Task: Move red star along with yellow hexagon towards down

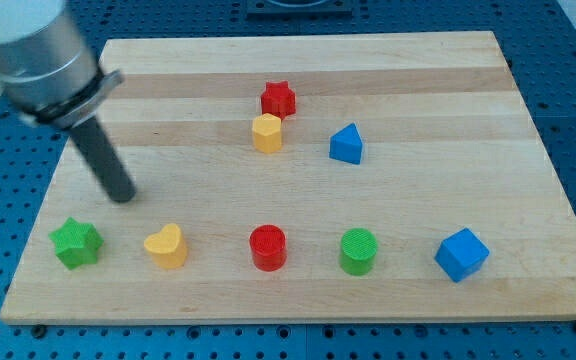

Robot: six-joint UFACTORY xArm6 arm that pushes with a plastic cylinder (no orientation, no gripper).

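The red star [279,98] sits near the board's top middle. The yellow hexagon [266,132] lies just below it, touching or nearly touching. My tip [123,196] is on the board at the view's left, far to the left of and lower than both blocks, above the green star [76,243].
A blue triangular block [346,144] lies right of the yellow hexagon. Along the bottom row stand a yellow heart [166,246], a red cylinder [267,247], a green cylinder [358,250] and a blue cube [461,254]. The wooden board [448,90] rests on a blue perforated table.
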